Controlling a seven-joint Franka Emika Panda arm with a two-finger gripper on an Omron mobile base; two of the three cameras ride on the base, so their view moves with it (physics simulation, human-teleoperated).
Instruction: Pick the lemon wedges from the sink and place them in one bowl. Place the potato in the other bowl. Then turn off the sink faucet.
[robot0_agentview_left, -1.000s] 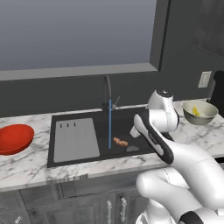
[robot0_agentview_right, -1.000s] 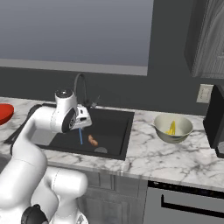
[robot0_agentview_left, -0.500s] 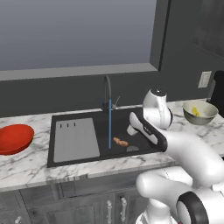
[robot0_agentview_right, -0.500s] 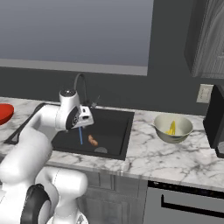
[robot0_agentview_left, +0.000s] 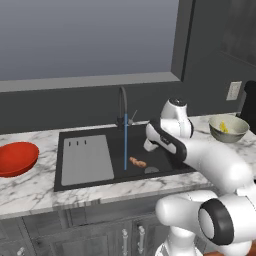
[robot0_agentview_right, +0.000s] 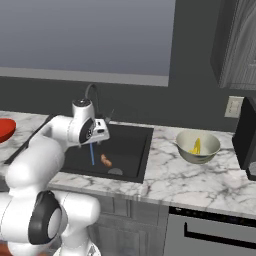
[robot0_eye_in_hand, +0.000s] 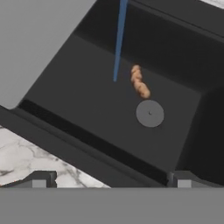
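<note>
White-veined marble worktop (robot0_agentview_left: 30, 187) under a grey window, black sink (robot0_agentview_left: 165, 167) set in it, one potato (robot0_agentview_left: 138, 162) on basin floor beside round drain (robot0_eye_in_hand: 149, 113), one faucet (robot0_agentview_left: 122, 107) running, one red bowl (robot0_agentview_left: 15, 158) at left edge, one beige bowl (robot0_agentview_right: 197, 146) right holding yellow lemon wedges (robot0_agentview_right: 196, 146), count unclear, gripper (robot0_eye_in_hand: 109, 179) over sink's front rim, fingers wide apart, empty.

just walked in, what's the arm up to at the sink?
The gripper hangs open over the sink, empty, looking down at the potato, which lies on the basin floor next to the round drain. The lemon wedges already sit in the grey-beige bowl on the counter to the right. The red bowl on the left holds nothing. Water is running from the faucet, so potato and faucet are both left to do.
</note>
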